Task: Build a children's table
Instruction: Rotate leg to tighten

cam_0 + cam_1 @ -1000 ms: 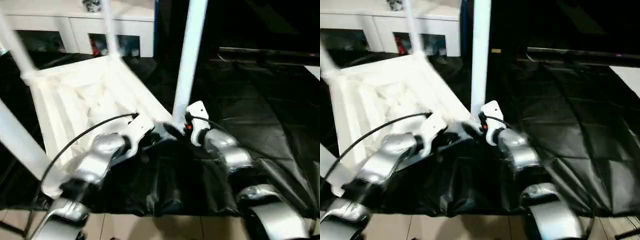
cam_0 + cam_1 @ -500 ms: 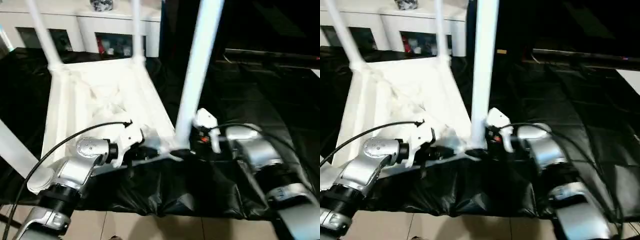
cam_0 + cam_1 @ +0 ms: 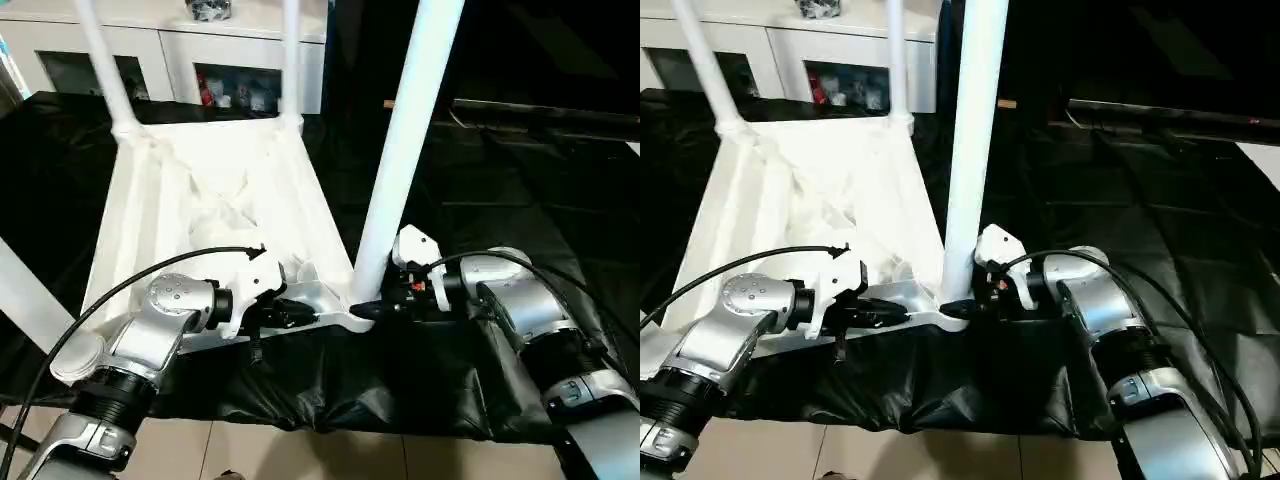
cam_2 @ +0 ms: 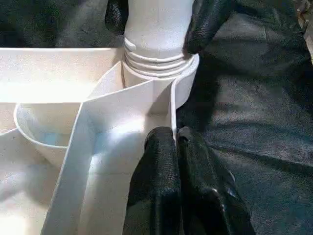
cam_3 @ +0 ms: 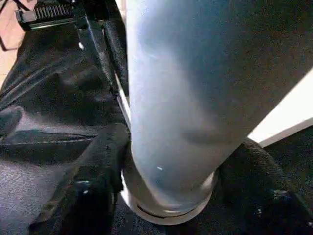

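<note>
White plastic tabletop (image 3: 215, 215) lies underside up on black sheeting (image 3: 500, 210), ribs showing. Legs stand upright in its corner sockets: two thin at the far corners, far-left leg (image 3: 105, 65) and far-right leg (image 3: 291, 60); a thick near leg (image 3: 400, 150) at the near-right corner; part of another leg (image 3: 25, 290) at the left edge.

Left pincer (image 3: 300, 312): fingers pressed together, pinching the thin near rim wall of the tabletop just beside the near-right socket. Left wrist view shows the two black fingers (image 4: 166, 181) shut on that upright wall, with the threaded base of the near leg seated in the socket (image 4: 156, 73) beyond.

Right pincer (image 3: 372, 306): fingers spread to either side of the near leg's base, low down at the socket. Right wrist view shows one finger (image 5: 90, 181) against the tube on one side and the other on the opposite side, both close in on it; a firm grip cannot be confirmed. Left wrist view catches the same two fingertips (image 4: 208, 22) flanking the leg above the threads.

Surroundings: sheeting is creased and covers the work table; bare tile floor (image 3: 330, 455) shows at the near edge. White cabinet (image 3: 170, 50) with glass doors stands behind the tabletop.
</note>
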`<state>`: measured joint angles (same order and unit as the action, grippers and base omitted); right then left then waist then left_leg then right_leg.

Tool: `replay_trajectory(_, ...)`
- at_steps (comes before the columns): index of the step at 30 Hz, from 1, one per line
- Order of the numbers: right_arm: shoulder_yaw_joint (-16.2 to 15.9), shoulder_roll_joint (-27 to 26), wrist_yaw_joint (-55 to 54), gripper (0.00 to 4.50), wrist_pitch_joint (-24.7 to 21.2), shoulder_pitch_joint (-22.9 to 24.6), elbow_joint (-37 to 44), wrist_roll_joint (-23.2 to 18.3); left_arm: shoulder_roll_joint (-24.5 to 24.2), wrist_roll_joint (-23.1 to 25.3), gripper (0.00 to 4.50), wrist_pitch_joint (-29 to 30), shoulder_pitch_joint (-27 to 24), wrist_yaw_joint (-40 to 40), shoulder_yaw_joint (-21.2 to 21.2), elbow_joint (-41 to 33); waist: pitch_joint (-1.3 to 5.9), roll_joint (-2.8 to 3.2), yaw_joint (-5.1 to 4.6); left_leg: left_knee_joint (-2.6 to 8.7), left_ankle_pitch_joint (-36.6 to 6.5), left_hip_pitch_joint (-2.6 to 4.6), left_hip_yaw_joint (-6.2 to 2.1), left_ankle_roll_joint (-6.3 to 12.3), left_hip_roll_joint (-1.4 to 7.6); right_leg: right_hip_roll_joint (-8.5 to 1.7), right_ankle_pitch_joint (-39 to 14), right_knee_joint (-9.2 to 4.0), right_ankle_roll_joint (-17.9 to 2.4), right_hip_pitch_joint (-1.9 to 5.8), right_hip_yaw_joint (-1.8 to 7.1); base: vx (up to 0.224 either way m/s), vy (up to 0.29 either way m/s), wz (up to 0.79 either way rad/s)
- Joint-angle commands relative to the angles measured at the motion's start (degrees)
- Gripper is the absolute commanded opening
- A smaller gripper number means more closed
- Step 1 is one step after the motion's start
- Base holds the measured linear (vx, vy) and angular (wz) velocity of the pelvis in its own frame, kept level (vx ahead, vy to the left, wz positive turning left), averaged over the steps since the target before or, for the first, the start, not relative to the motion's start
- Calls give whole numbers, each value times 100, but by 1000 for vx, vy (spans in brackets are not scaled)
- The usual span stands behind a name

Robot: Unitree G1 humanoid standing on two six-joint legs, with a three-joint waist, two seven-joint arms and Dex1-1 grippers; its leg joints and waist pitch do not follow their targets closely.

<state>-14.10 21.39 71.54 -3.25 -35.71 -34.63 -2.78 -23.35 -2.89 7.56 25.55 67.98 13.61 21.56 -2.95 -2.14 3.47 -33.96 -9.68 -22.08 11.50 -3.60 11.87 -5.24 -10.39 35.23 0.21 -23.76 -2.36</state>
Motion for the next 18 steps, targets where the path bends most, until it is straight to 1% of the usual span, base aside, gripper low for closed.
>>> replay_trajectory(1,-202,-11,67,256,-33,147,70,64,53,-138,0,-107,27,13,35,-137,384,-13,-15,377,-1253,142,-40,212,144,-210,-1047,-368,-1294,251,176,0,0,0)
replay_trajectory(3,-196,-48,9,247,-38,191,85,59,41,-132,0,-110,21,-11,15,-140,386,-9,-19,380,-1257,141,-43,199,142,-204,-1023,-367,-1285,252,175,0,0,0)
replay_trajectory(4,-152,-111,-94,247,-47,242,84,27,44,-129,0,-115,12,-18,8,-133,382,19,-25,382,-1280,142,-42,186,139,-202,-1007,-371,-1288,247,179,0,0,0)
replay_trajectory(6,-79,-193,-239,242,-67,296,97,-21,64,-116,0,-116,6,-51,13,-123,377,16,-33,392,-1383,147,-45,145,138,-204,-1078,-386,-1278,246,180,0,0,0)
replay_trajectory(7,-11,-265,-381,238,-115,326,88,-57,98,-85,0,-131,13,-114,25,-101,370,17,-42,409,-1496,149,-58,107,140,-204,-1207,-396,-1252,250,174,0,0,0)
replay_trajectory(8,120,-437,-775,225,-98,398,36,-67,205,17,0,-133,54,-320,60,-26,373,8,-48,410,-1537,154,-58,87,140,-202,-1249,-402,-1239,243,175,0,0,0)
replay_trajectory(9,182,-529,-974,219,-107,429,1,-71,267,78,0,-120,86,-429,88,12,351,11,-59,426,-1684,169,-63,35,144,-208,-1454,-434,-1200,214,179,0,0,0)
replay_trajectory(11,310,-732,-1411,215,-159,465,-84,-79,414,205,0,-40,167,-701,133,105,329,2,-85,446,-1994,182,-88,-88,133,-223,-2038,-492,-1026,201,173,0,0,0)
replay_trajectory(12,369,-830,-1635,211,-189,471,-131,-77,486,256,0,-7,210,-829,147,157,318,-4,-108,450,-2082,185,-89,-109,127,-219,-2205,-512,-975,186,173,0,0,0)
replay_trajectory(13,426,-985,-1919,209,-244,484,-199,-75,621,285,0,36,267,-976,163,214,311,1,-117,457,-2158,189,-107,-151,127,-227,-2353,-522,-933,183,169,0,0,0)
replay_trajectory(14,473,-1200,-2273,207,-288,512,-270,-58,811,330,0,71,358,-1190,185,298,292,14,-165,462,-2464,222,-137,-253,109,-233,-2896,-587,-765,156,144,0,0,0)
replay_trajectory(15,475,-1214,-2294,207,-289,514,-274,-57,823,334,0,72,364,-1205,187,304,290,11,-185,462,-2534,228,-146,-271,110,-240,-3031,-609,-712,145,140,0,0,0)
replay_trajectory(16,443,-1403,-2531,206,-290,549,-319,-11,1004,389,0,101,464,-1405,217,401,292,36,-199,461,-2620,230,-173,-280,103,-255,-3231,-639,-620,150,123,0,0,0)
replay_trajectory(17,437,-1418,-2546,205,-289,552,-322,-7,1018,393,0,105,472,-1421,220,410,283,25,-217,466,-2649,225,-172,-282,103,-248,-3292,-663,-574,141,120,0,0,0)
replay_trajectory(18,409,-1555,-2698,204,-284,548,-370,26,1137,433,0,145,540,-1556,244,481,293,6,-220,462,-2690,224,-186,-267,93,-249,-3390,-676,-510,146,109,0,0,0)
